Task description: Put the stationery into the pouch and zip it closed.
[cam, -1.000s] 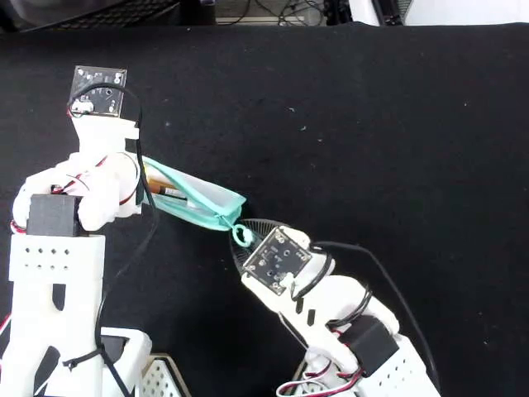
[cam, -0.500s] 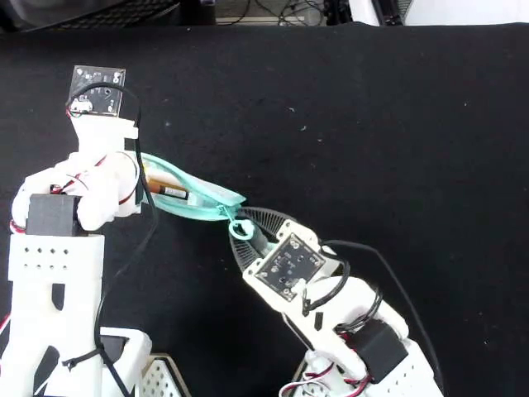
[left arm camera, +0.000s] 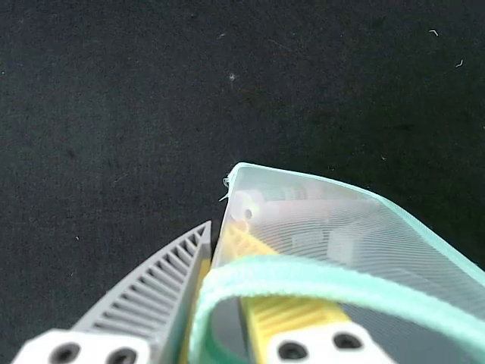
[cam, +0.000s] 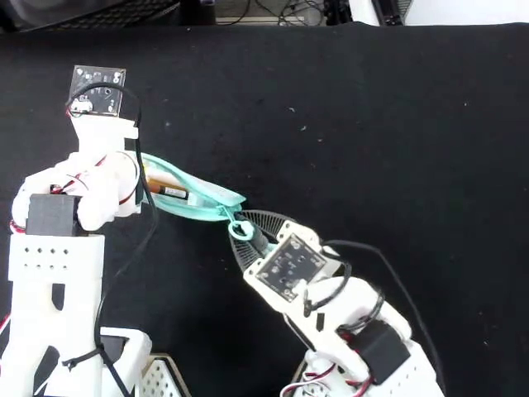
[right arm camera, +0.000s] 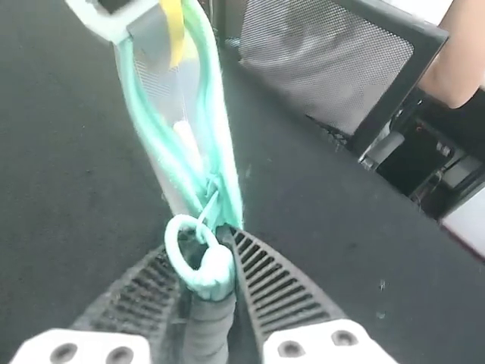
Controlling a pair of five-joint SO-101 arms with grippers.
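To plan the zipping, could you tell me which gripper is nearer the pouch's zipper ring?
Right. The right gripper pinches the zipper pull just below the ring; the left gripper clamps the pouch at its opposite end.

Pouch (left arm camera: 341, 227) — translucent ribbed plastic, cloth-edged — on matt black tablecloth (cam: 372, 124).
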